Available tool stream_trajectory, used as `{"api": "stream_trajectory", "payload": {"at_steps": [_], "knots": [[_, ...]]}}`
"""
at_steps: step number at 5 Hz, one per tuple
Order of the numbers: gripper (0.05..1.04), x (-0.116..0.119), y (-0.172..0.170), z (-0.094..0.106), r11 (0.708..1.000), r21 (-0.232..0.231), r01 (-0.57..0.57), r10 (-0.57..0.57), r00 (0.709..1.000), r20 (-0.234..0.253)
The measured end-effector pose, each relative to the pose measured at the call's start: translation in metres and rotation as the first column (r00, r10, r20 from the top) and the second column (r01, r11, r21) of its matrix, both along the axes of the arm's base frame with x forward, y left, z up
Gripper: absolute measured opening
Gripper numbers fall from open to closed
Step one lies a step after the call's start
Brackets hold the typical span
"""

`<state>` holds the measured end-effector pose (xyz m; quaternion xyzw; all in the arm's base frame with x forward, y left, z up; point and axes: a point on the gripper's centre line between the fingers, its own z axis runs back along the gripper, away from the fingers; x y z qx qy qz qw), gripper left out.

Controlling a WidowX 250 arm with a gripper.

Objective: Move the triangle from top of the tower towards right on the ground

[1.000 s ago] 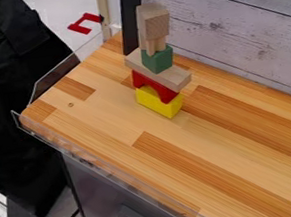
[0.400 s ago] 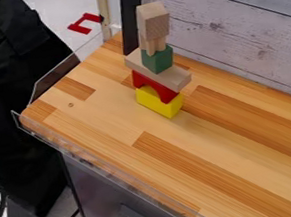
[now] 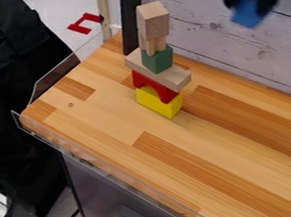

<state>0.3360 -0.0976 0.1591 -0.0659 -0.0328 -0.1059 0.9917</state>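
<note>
Tower on counter (image 3: 101, 111), before wall (image 3: 235, 48), base block (image 3: 158, 104) lowest, arch (image 3: 163, 92) on base block, plank (image 3: 175, 79) on arch, cube (image 3: 157, 61) on plank, top block (image 3: 153, 21) uppermost, post (image 3: 131, 19) behind tower, triangle (image 3: 248, 14) in gripper (image 3: 248, 8), right of tower in view

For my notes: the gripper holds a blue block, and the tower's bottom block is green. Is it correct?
The bottom block is yellow, not green, as the camera view shows; the gripper does hold a blue block.
</note>
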Motion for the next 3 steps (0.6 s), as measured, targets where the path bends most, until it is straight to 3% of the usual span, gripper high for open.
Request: {"api": "stream_trajectory", "payload": {"at_steps": [2, 3], "knots": [[0.500, 0.007, -0.037, -0.017, 0.993, -0.013, 0.117, -0.117, 0.993, 0.008], [0.500, 0.004, -0.034, -0.033, 0.998, 0.024, 0.049, -0.049, 0.999, -0.017]]}}
